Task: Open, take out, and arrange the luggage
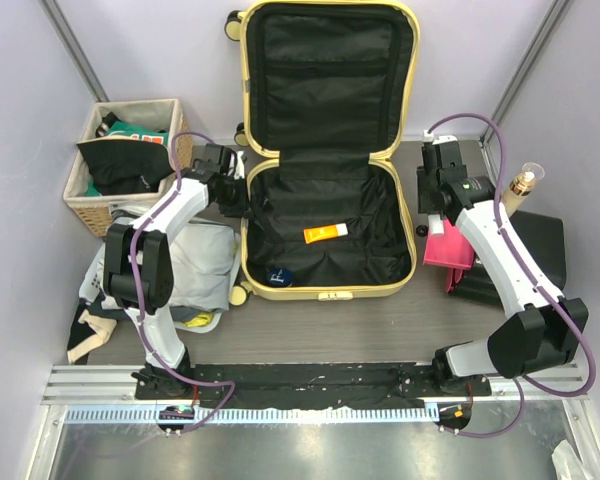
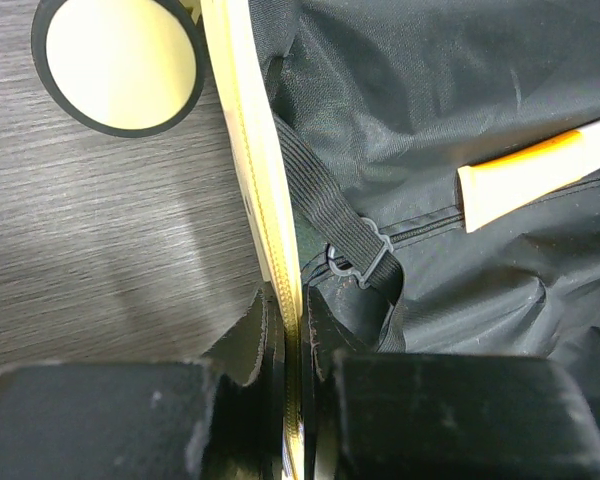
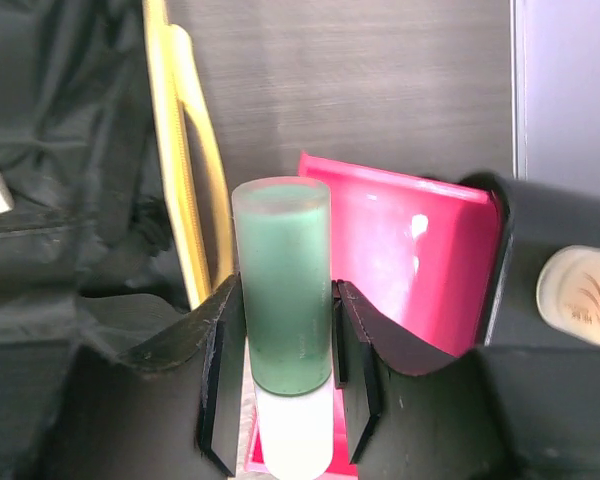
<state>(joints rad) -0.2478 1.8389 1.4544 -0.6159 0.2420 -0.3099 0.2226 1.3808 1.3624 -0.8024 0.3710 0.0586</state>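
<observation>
Grey table [image 1: 380, 322], lilac walls [image 1: 150, 50] — left gripper [image 2: 293, 325] pinches luggage [image 1: 325, 100] rim, right gripper [image 3: 285, 300] clamps green tube [image 3: 280, 265].

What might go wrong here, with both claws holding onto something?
The left gripper pinches only the thin yellow rim of the suitcase; a pull might slip off or drag it. The right gripper holds the smooth green bottle near its white end, so it might tip or slide out onto the pink case.

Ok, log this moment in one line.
luggage: open | left gripper: shut on its rim | right gripper: holds green bottle | orange tube: inside
</observation>
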